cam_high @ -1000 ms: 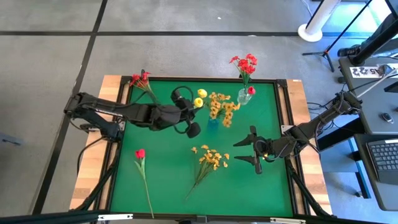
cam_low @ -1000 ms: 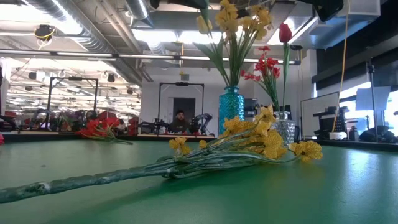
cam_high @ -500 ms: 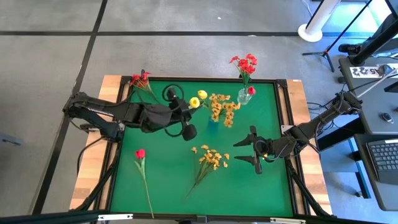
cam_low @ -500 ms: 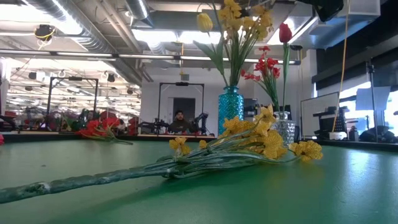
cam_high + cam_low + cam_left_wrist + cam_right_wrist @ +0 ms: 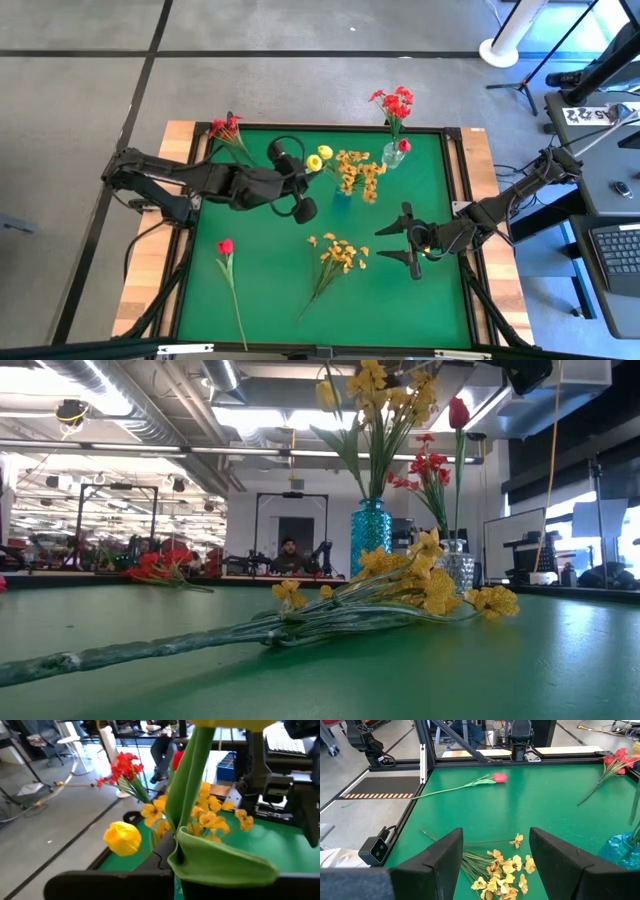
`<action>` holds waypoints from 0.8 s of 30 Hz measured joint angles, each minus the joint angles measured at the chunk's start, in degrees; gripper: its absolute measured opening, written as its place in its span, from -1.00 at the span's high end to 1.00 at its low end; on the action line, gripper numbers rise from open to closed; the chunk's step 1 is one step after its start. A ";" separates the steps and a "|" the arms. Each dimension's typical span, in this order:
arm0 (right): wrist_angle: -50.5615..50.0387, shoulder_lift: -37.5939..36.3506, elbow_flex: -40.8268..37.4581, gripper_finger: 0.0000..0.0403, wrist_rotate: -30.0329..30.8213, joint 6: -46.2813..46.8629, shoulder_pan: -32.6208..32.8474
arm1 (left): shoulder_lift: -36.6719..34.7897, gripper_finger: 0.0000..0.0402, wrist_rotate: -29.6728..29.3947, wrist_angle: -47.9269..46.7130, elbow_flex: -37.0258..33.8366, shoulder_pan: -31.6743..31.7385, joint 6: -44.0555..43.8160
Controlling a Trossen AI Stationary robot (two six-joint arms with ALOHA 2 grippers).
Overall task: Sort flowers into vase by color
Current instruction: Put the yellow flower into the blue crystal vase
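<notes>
My left gripper (image 5: pixel 303 184) hovers left of the blue vase (image 5: pixel 343 198) and is shut on a yellow tulip (image 5: pixel 192 780). Two yellow tulip heads (image 5: pixel 313 163) show just beyond its tips. The blue vase (image 5: pixel 371 538) holds yellow clusters (image 5: pixel 358 172). A clear vase (image 5: pixel 392 156) behind it holds red flowers (image 5: pixel 395 103). A yellow cluster (image 5: pixel 340 255), a red tulip (image 5: pixel 225 246) and a red cluster (image 5: pixel 226 128) lie flat on the green mat. My right gripper (image 5: pixel 408 241) hangs open at the mat's right, above and beside the lying yellow cluster (image 5: pixel 505 870). My left gripper holds the yellow tulip by its green stem, where a long leaf folds over (image 5: pixel 200 857). The leaf and the picture's edge hide the fingertips. It comes from the table's left, nearly level. The stem rises from the hold to its head (image 5: pixel 230 723); its lower end is hidden.
A black frame (image 5: pixel 455 130) edges the green mat, with wooden boards outside it. Free mat lies at the near right and between the red tulip and the yellow cluster. A person (image 5: pixel 288 550) sits far off in the room behind the table.
My left gripper has risen a little and drawn slightly toward the table's left, still shut on the tulip stem. The yellow tulip head above the blue vase has gone up slightly with it.
</notes>
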 joint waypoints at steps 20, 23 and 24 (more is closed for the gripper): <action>0.24 1.89 -0.02 -0.13 0.00 0.22 0.00 | 4.68 1.00 3.44 2.40 -0.97 3.42 -1.05; 0.27 3.46 -0.02 -0.13 0.00 0.24 0.00 | 5.59 1.00 3.82 2.23 -0.97 3.86 -1.16; 0.33 3.89 -0.02 -0.13 0.00 0.30 0.00 | 5.76 1.00 4.20 2.18 -0.97 3.99 -1.18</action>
